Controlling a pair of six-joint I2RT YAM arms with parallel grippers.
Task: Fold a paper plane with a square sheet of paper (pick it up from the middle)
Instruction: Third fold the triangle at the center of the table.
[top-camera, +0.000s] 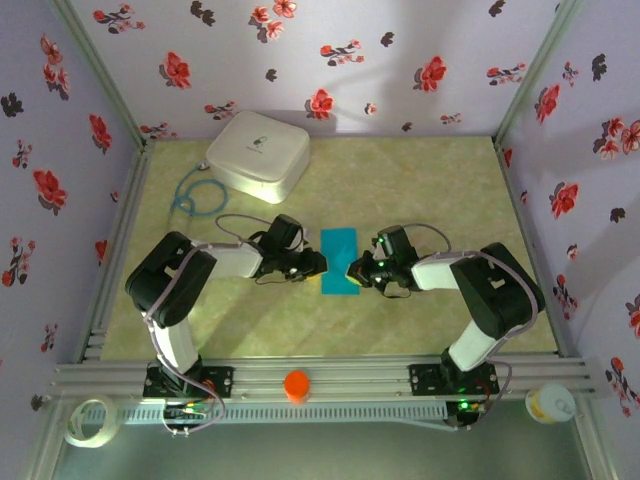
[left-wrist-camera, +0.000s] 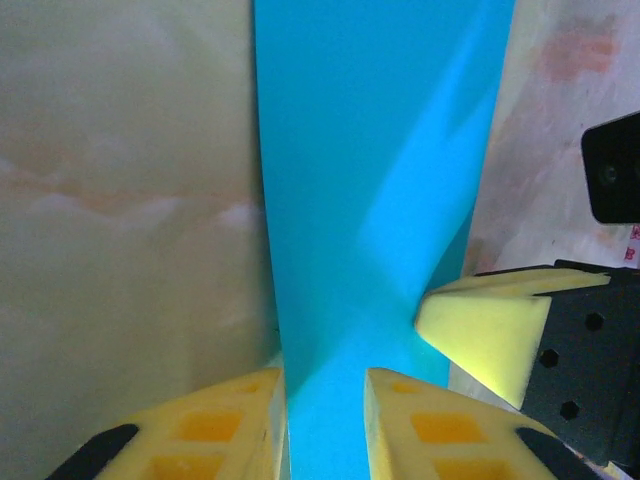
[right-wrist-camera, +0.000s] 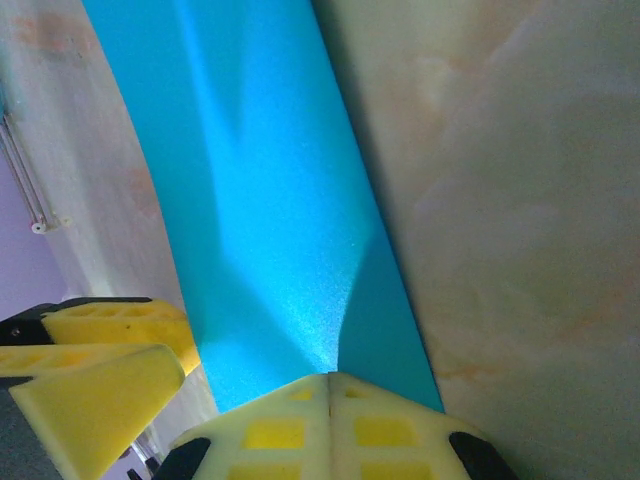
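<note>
Paper (top-camera: 338, 258), thin, smooth and bright turquoise, lay in the middle of the top view as a narrow rectangle, longer up the frame than across. It rested on the glossy, pale marbled table (top-camera: 450, 200). In the wrist views its surface showed soft diagonal bands of lighter and darker blue where it bent.

The left claw (top-camera: 318, 266) sat at the paper's left edge, its blocky yellow fingers (left-wrist-camera: 220, 420) slightly apart with blue showing in the gap. Whether they touched the paper could not be told. The right claw (top-camera: 354, 270) met the right edge with its yellow tips pressed tight together and the paper rising up to them. Whether any of it was pinched between them was hidden.

A white rounded box (top-camera: 258, 152) with a smooth shell stood closed in the upper left, its contents unseen, and a pale blue cable (top-camera: 195, 195) looped beside it. On the metal rail (top-camera: 380, 378) along the bottom sat a small orange cap (top-camera: 296, 385), too small to make out further. The paper ran out of the top of both wrist views.
</note>
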